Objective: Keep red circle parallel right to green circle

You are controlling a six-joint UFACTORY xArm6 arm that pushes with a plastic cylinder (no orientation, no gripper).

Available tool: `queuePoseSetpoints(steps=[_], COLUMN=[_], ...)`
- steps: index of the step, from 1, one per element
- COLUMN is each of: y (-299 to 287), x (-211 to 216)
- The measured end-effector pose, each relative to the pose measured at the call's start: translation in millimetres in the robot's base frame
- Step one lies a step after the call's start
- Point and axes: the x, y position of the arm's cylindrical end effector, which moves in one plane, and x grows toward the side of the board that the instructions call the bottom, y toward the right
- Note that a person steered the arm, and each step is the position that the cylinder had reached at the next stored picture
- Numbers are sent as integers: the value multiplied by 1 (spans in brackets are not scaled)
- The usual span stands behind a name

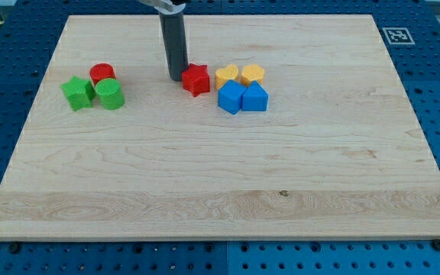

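No claw on this rig btw, just a rod, holding nothing. My tip [176,78] sits just left of the red star [196,79], well apart from the red circle [102,73], which is touching the green circle [109,94] at its top-left, w/ the green star [77,92] beside. Looks like approach step imo; next I'd swing round left of the red circle and push it to the green's right.

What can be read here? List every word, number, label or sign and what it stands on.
No readable words or numbers anywhere.
One sign only: a black-and-white square marker on the blue surface beside the wooden board, off its corner toward the view's top right; a pattern, not text.
The blocks and my tip carry no markings.
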Motion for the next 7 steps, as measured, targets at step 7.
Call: queuePoseSetpoints(steps=[7], y=[-100], x=[-62])
